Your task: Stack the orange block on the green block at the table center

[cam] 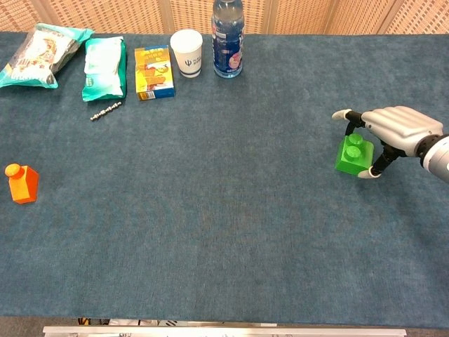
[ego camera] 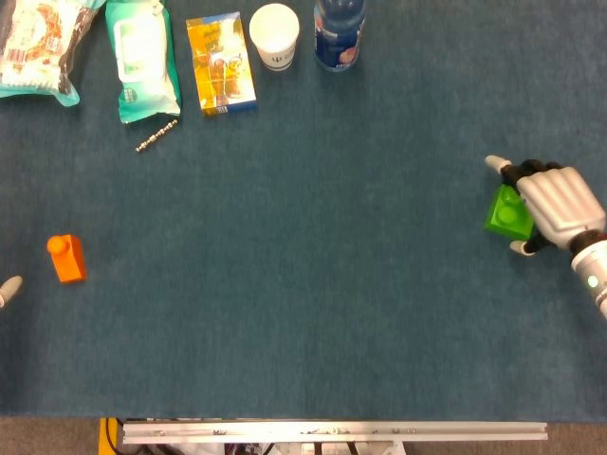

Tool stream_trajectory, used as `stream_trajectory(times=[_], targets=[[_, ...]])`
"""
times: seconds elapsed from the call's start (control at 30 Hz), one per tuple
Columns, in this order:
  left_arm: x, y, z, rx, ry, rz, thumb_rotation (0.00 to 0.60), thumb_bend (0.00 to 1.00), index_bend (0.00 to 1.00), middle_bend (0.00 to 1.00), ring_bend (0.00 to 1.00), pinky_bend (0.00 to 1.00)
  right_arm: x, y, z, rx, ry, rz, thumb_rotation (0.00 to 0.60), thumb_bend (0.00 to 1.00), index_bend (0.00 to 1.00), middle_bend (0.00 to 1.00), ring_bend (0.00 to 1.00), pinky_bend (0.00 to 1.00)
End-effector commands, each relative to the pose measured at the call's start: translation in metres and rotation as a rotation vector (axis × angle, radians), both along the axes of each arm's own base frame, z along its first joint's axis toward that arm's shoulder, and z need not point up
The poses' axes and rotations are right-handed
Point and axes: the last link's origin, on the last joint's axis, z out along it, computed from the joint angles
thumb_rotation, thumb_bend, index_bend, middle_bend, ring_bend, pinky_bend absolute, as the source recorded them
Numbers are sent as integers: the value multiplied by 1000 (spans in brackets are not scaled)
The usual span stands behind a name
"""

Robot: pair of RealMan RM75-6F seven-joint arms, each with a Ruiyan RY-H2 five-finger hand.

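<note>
The orange block [ego camera: 66, 258] stands at the far left of the blue table, also seen in the chest view [cam: 21, 182]. The green block [ego camera: 505, 212] lies at the far right [cam: 352, 154]. My right hand [ego camera: 550, 201] hovers over the green block's right side [cam: 393, 126], with spread fingers reaching past its far side and the thumb by its near side. I cannot tell whether any of them touch the block. Of my left hand [ego camera: 9, 287] only one fingertip shows, at the left edge below the orange block; the chest view does not show it.
Along the back edge lie a snack bag [ego camera: 38, 43], a wipes pack [ego camera: 142, 59], a yellow box [ego camera: 221, 63], a paper cup [ego camera: 274, 36] and a water bottle [ego camera: 340, 30]. A small metal chain [ego camera: 156, 135] lies in front of the wipes.
</note>
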Motion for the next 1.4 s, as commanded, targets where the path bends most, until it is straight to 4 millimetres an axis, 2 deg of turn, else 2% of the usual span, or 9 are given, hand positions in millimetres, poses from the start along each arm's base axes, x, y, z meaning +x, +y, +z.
stream_trajectory(times=[0.03, 0.23, 0.5, 0.73, 0.97, 1.17, 1.4], targets=[[0, 0, 0, 0, 0, -1, 600, 96, 308, 297, 246, 196, 6, 1, -4, 20, -12, 20, 600, 10, 117, 313, 201, 287], [-1, -1, 1, 6, -2, 6, 600, 96, 308, 296, 246, 196, 16, 3, -13, 55, -11, 70, 600, 12, 117, 313, 200, 287], [-3, -2, 2, 8, -2, 13, 600, 95, 308, 297, 246, 196, 7, -2, -9, 30, 23, 63, 600, 14, 117, 313, 200, 287], [-3, -2, 2, 9, -2, 13, 600, 96, 308, 297, 246, 196, 1, -6, -9, 12, 41, 69, 600, 136, 117, 313, 201, 288], [-4, -3, 3, 14, -1, 20, 600, 95, 308, 296, 246, 196, 1, -10, -16, 24, 56, 70, 600, 185, 121, 321, 206, 303], [-4, -3, 4, 17, 1, 23, 600, 96, 308, 297, 246, 196, 9, -15, -17, 25, 46, 116, 600, 260, 223, 365, 267, 376], [-4, -3, 5, 21, 5, 23, 600, 95, 308, 297, 246, 196, 35, -30, -13, 81, 13, 212, 600, 261, 238, 376, 272, 389]])
